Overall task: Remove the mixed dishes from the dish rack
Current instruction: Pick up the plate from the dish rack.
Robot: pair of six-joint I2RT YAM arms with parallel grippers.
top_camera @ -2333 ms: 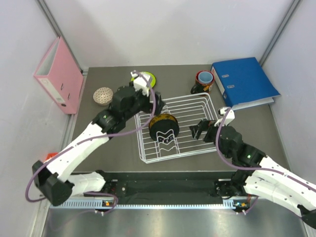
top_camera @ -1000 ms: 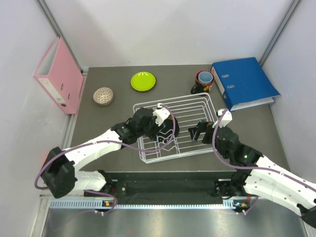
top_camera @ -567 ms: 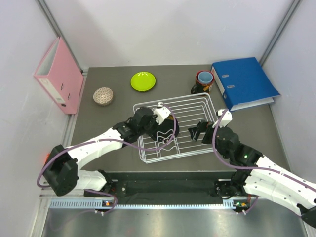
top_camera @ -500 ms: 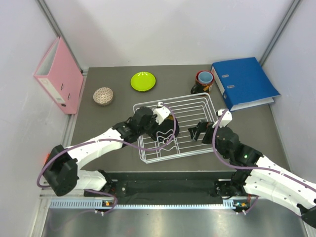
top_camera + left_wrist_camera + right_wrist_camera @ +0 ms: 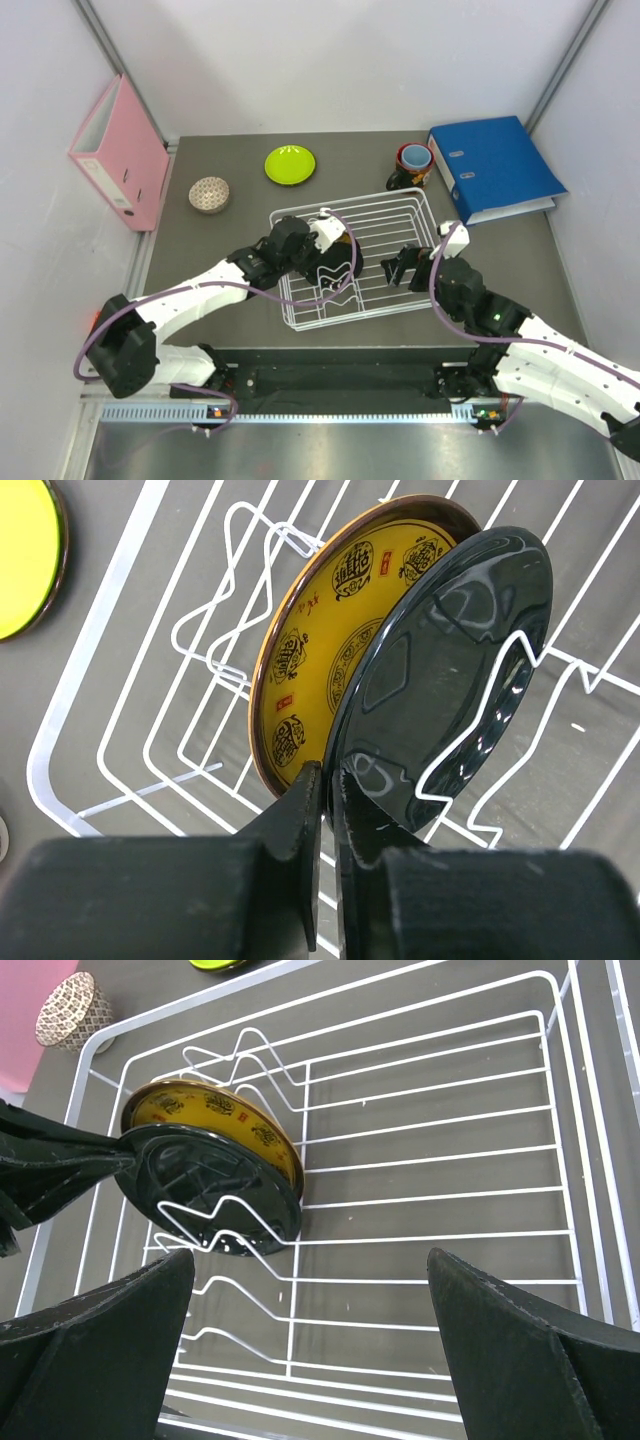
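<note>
Since the earliest frame the left arm has come away from the far edge, leaving the lime-green plate (image 5: 290, 164) there, and dropped into the dish rack (image 5: 350, 203) at mid-worktop.

1. Step in hand, as I judge it: taking a plate. The left gripper (image 5: 327, 800) is narrowed to a slit that appears to pinch the lower rim of the glossy black plate (image 5: 450, 680). That plate stands in the wavy dividers, leaning on the yellow ornate plate (image 5: 310, 670).
2. The right gripper (image 5: 310, 1260) hangs spread wide over the rack's right side, holding nothing.
3. Next move: I should lift clear of the divider wire crossing the black plate without tipping the yellow one.

Count:
- In the rack: two plates.
- Far edge: one lime-green plate.
- Toward the far-left corner: one beige bowl (image 5: 209, 194).
- Toward the far-right corner: one mug (image 5: 413, 160).
</note>
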